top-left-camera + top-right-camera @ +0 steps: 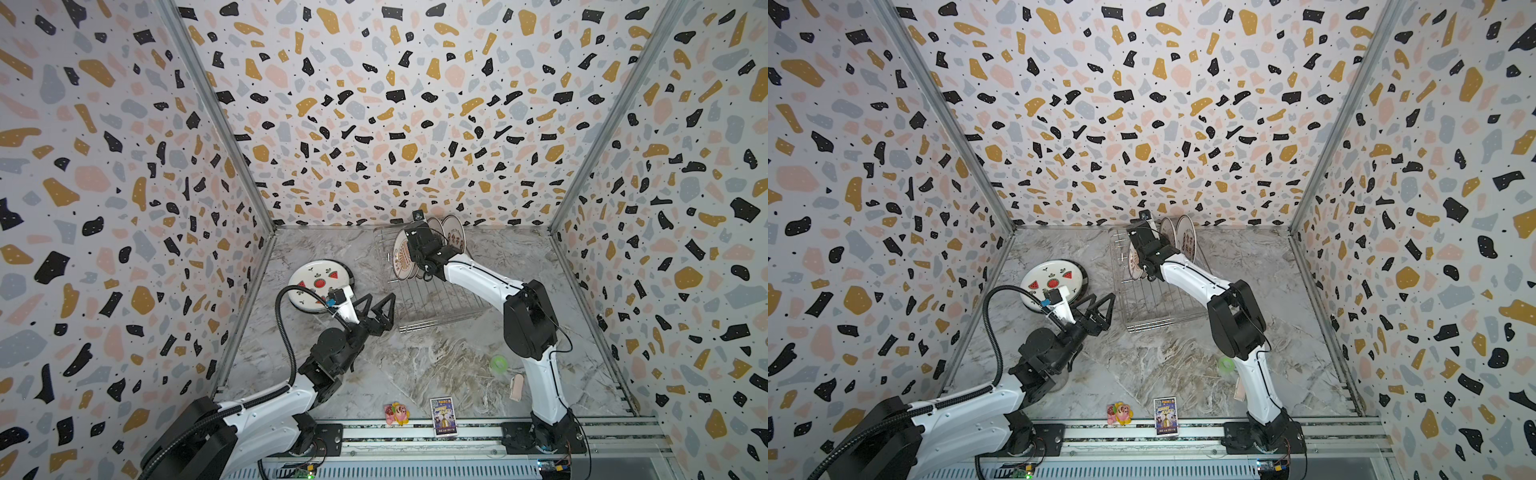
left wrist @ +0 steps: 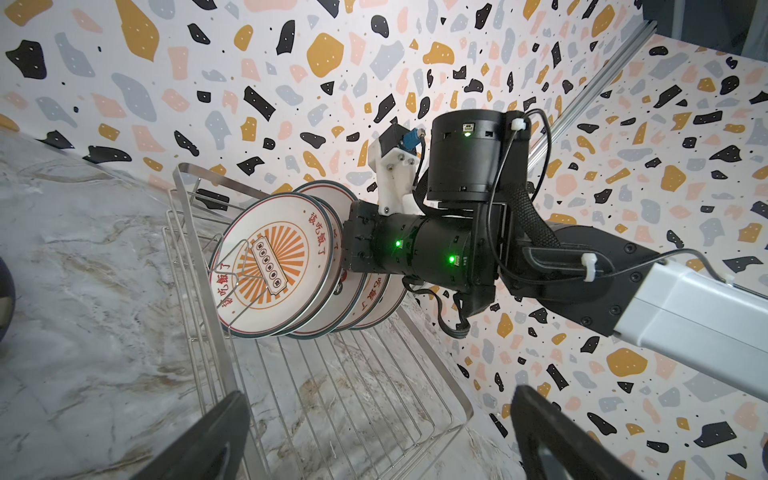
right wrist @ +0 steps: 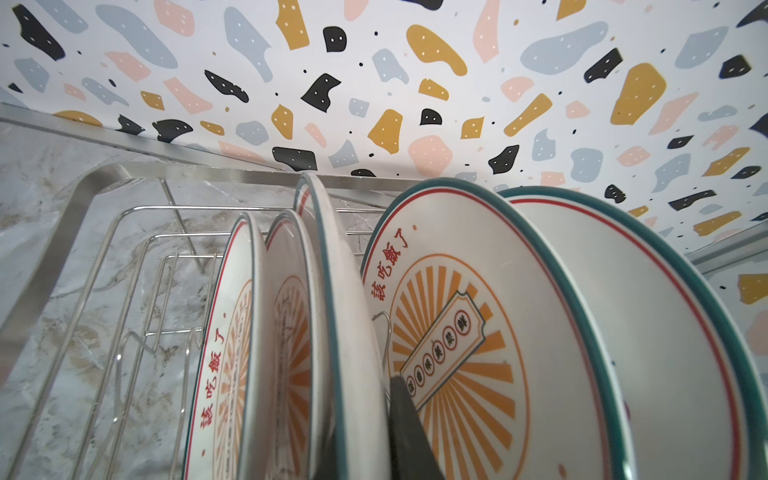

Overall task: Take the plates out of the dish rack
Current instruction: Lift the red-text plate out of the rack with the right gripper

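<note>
R fingers point(image 3: 409, 432) are pressed on the rim of the middle plate point(image 3: 332, 291), one of five plates on edge in the dish rack point(image 3: 75, 216) at the back of the counter point(image 1: 436, 365). L fingers point(image 1: 386, 309) are spread wide, holding nothing, just beside the rack's near-left corner. The watermelon plate point(image 1: 320, 282) lies flat on the counter left of the rack.

Step in hand, prob.: lifting the pinched plate out. To do it well:
- Pull straight up along the prongs, no twist; neighbours either side stand v. close.
- Clear the top wire before swinging left.
- Grip firm; a glazed rim prob. slips.

Views:
- R wrist view alone shows a finger against the plate's back & the tight gaps. The other finger is hidden.
- Top views hide the pinch under the wrist but show the L arm & the unloaded plate.
- L wrist view shows the rack's bare near half.
</note>
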